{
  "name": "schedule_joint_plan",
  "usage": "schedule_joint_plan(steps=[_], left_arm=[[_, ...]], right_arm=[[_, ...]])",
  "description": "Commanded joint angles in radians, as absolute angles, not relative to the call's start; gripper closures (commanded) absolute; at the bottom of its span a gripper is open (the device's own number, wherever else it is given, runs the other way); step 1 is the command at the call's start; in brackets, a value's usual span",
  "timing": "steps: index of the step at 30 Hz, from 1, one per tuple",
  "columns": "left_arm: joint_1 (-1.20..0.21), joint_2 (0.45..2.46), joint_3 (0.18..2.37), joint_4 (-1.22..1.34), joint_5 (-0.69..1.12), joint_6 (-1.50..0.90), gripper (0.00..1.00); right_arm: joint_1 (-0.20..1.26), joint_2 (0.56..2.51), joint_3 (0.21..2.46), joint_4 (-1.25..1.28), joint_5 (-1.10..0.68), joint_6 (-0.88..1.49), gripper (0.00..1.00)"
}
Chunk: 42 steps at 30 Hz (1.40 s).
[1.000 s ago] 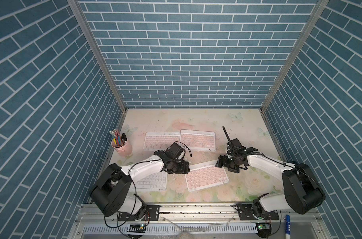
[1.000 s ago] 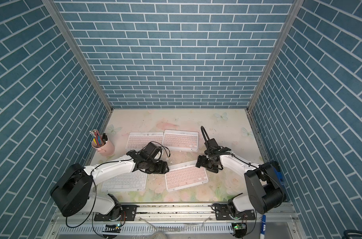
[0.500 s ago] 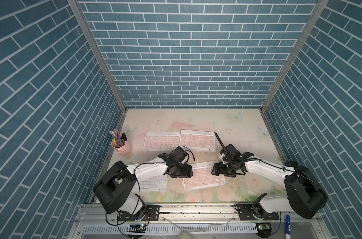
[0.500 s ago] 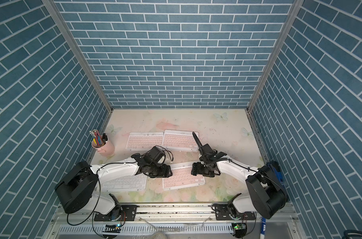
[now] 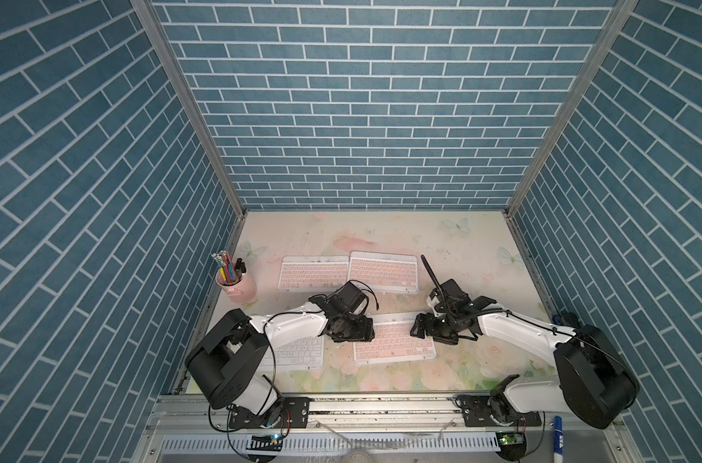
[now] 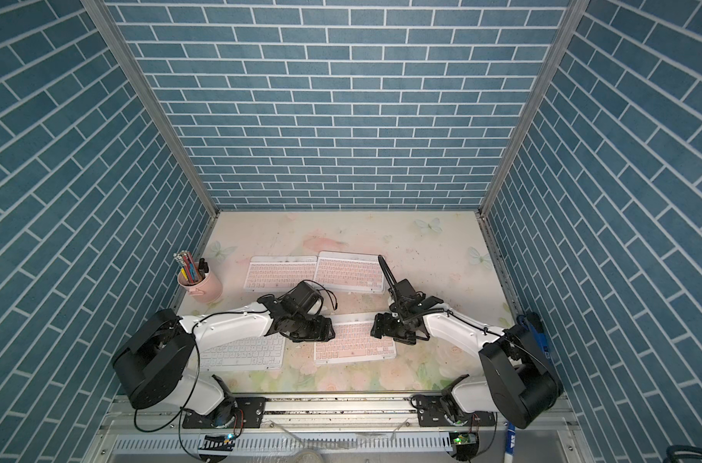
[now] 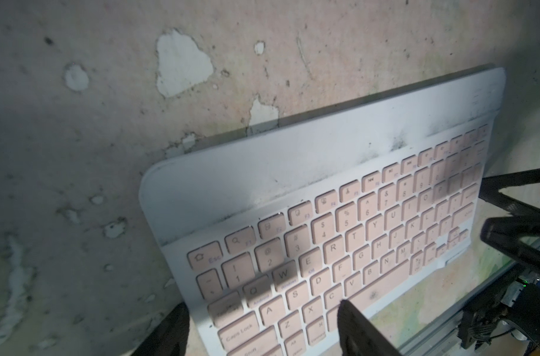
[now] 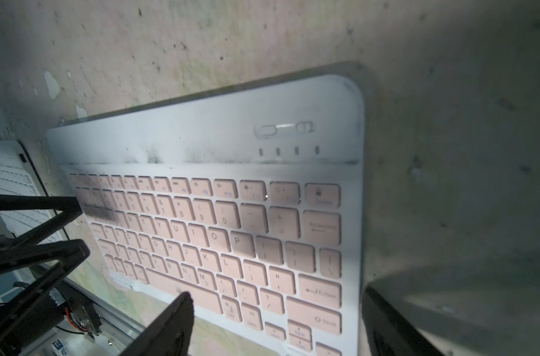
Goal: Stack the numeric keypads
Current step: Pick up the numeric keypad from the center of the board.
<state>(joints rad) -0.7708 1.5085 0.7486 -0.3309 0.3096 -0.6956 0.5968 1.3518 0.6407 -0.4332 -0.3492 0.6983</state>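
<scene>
Front-centre of the worn, floral-print tabletop (image 5: 381,232) lies a thin flat rectangular keypad with pastel pink keys (image 5: 393,346), also sharp in the left wrist view (image 7: 339,240). It has a matte white frame with rounded corners, smudged grey along the bare strip above the keys. The long axis runs left-right across the table, slightly skewed; the bare strip faces the back wall and the space-bar row faces the robot. The left gripper (image 5: 351,328) sits at its left short end. Its black fingers are spread wide, one over the keys, one just past the edge, clamped on nothing. The right gripper (image 5: 421,325) mirrors this at the right short end, its fingers equally apart (image 8: 276,292). Whether the keypad rests fully on the table I cannot tell. A white-keyed keypad of the same shape (image 5: 297,352) lies just beside it, under the left arm. Two more pink-keyed keypads (image 5: 313,272) (image 5: 383,272) lie end to end farther back. A smooth pink cup of pencils (image 5: 241,286) stands far left.
</scene>
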Motion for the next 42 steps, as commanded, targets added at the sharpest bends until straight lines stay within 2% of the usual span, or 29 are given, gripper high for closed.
schedule_joint_plan(steps=[1,12,23,31,42], left_arm=[[-0.781,1.498,0.711,-0.353,0.321,-0.687,0.24],[-0.801,1.506,0.702,-0.31,0.337,-0.715,0.23],[-0.803,1.519,0.701,-0.292,0.348,-0.71,0.23],[-0.804,1.518,0.701,-0.279,0.355,-0.709,0.23],[-0.804,1.525,0.68,-0.258,0.376,-0.709,0.23]], right_arm=[[0.586,1.37,0.62,-0.475,-0.343,0.654,0.14],[0.636,1.415,0.595,-0.319,-0.477,0.676,0.16],[0.635,1.253,0.525,-0.057,-0.723,0.845,0.2],[0.617,1.161,0.475,0.07,-0.804,0.967,0.23],[0.58,1.057,0.446,0.148,-0.827,1.062,0.25]])
